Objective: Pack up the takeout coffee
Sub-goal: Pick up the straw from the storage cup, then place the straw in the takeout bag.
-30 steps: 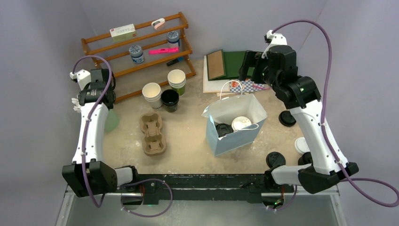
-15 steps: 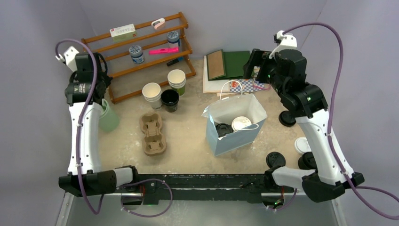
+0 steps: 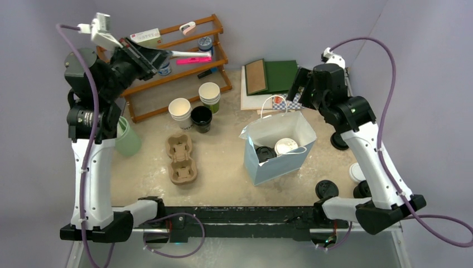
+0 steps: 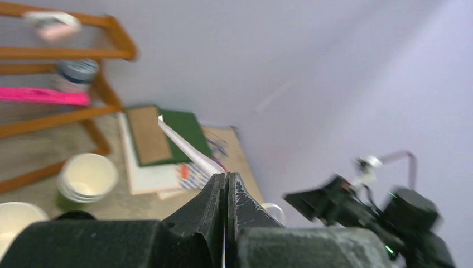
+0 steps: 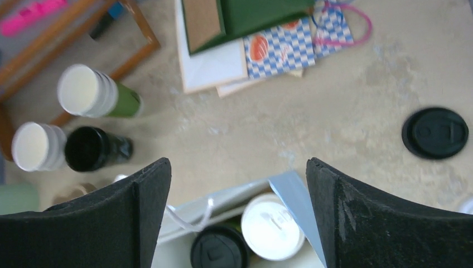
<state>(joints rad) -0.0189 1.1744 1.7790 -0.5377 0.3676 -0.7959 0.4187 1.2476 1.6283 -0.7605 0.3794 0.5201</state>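
The takeout coffee stands inside an open light-blue paper bag (image 3: 279, 164): a black-lidded cup (image 3: 265, 153) and a white-lidded cup (image 3: 286, 146) side by side. Both also show in the right wrist view, the black lid (image 5: 219, 248) and the white lid (image 5: 272, 226), with the bag's wall (image 5: 290, 192) around them. My right gripper (image 3: 298, 86) is open and empty (image 5: 238, 164), high above the bag's back edge. My left gripper (image 3: 159, 56) is raised high by the wooden rack, shut (image 4: 227, 176) on a thin white strip (image 4: 187, 148) that sticks out past the fingertips.
A brown pulp carrier (image 3: 181, 159) lies left of the bag. Stacked lidless cups (image 3: 180, 111) (image 3: 210, 95) and an open black cup (image 3: 201, 118) stand by the wooden rack (image 3: 167, 72). Loose black lids (image 3: 340, 140) (image 3: 327, 188) lie on the right. Flat paper bags and cards (image 3: 268, 81) lie at the back.
My left arm has risen and swung up toward the rack, its shut gripper now pointing right with the white strip. My right gripper has shifted slightly left and down behind the bag.
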